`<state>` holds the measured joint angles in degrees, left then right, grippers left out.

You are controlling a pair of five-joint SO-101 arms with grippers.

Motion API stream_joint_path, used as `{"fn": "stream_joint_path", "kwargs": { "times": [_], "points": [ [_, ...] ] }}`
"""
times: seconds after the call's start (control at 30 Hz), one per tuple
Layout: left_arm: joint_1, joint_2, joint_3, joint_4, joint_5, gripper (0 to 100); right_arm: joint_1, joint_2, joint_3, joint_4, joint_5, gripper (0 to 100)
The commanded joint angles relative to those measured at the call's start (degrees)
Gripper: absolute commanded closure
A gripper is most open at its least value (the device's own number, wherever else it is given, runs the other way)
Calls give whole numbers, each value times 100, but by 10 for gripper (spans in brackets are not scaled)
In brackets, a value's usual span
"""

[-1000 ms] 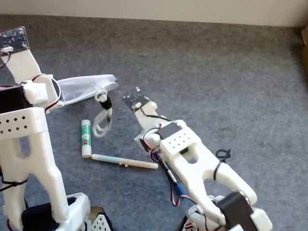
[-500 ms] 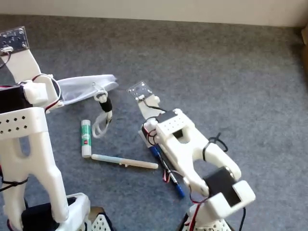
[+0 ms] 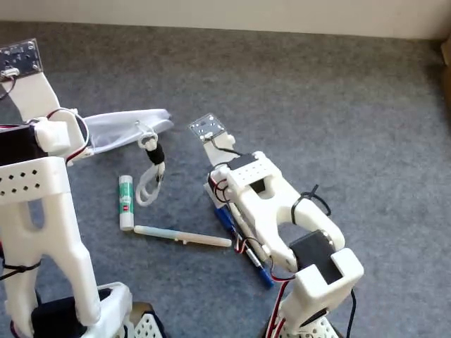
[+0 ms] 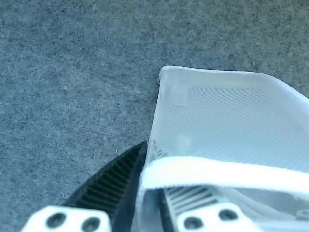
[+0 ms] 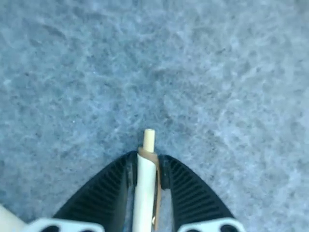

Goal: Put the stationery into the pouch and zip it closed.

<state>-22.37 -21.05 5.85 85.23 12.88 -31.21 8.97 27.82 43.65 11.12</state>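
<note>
My left gripper (image 4: 150, 193) is shut on the edge of the white mesh pouch (image 4: 227, 121), holding it off the carpet. From above, the pouch (image 3: 130, 129) stretches out from the left arm, and its cord loop (image 3: 149, 179) hangs down. My right gripper (image 5: 145, 157) is shut on a slim pale pen (image 5: 146, 174) with a tan band, its tip just over the carpet. A blue pen (image 3: 243, 243) runs under the right arm (image 3: 257, 190); I cannot tell whether it is the held one. A glue stick (image 3: 126, 203) and a white pen (image 3: 182, 236) lie on the carpet.
Grey carpet (image 3: 338, 105) covers the whole surface, open to the far side and right. The left arm's tall white links (image 3: 42, 211) stand at the near left beside the glue stick. A pale wall edge runs along the far side.
The right arm has folded up toward the camera and its wrist has turned, with the gripper staying low by the blue pen. The left arm, pouch, glue stick and white pen have not moved.
</note>
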Motion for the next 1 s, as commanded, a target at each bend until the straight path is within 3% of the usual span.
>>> {"fn": "stream_joint_path", "kwargs": {
  "times": [0.0,0.27,0.97],
  "points": [
    [-101,127,31,-105,62,994,22,22,-215,-40,62,993],
    [-101,127,31,-105,62,994,22,-426,-602,892,62,993],
    [84,101,40,-97,62,994,-233,-2844,-567,2158,44,993]
  ]
}}
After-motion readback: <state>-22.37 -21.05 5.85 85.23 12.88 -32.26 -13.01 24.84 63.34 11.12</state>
